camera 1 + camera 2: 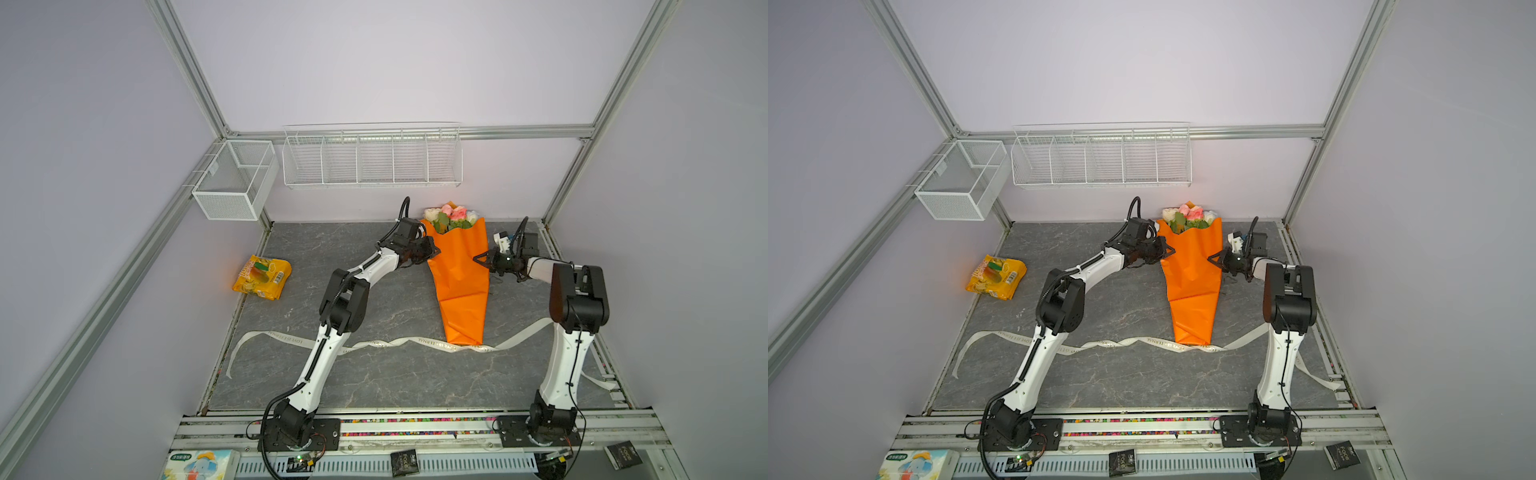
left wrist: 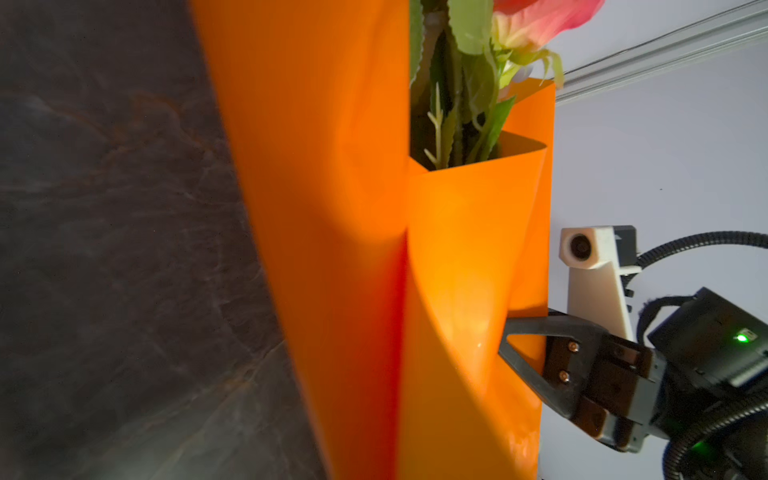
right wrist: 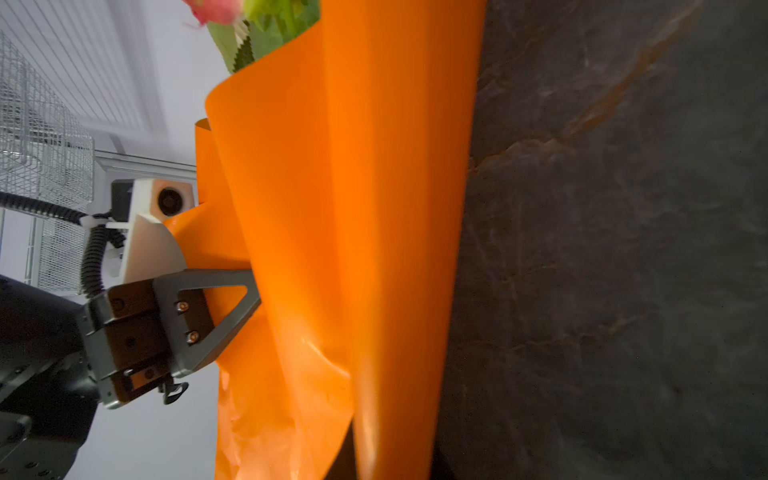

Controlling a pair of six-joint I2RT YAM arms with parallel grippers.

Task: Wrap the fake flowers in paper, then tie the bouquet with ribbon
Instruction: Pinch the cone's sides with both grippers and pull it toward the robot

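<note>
left end effector [image 1: 433, 252] and right end effector [image 1: 478, 258] both clenched on opposite side edges of the orange-wrapped bouquet of fake flowers [image 1: 459, 286], lying on the desk [image 1: 395, 382] right of centre, blooms at the far edge.

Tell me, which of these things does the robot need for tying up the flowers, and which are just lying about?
For the job:
- bouquet of fake flowers, wrapped in orange paper
- cream printed ribbon, running past the bouquet's narrow end
- left gripper and right gripper, each pinching the paper

Just lying about:
- yellow snack bag
- white mesh basket
- white wire rack
- tissue pack
</note>
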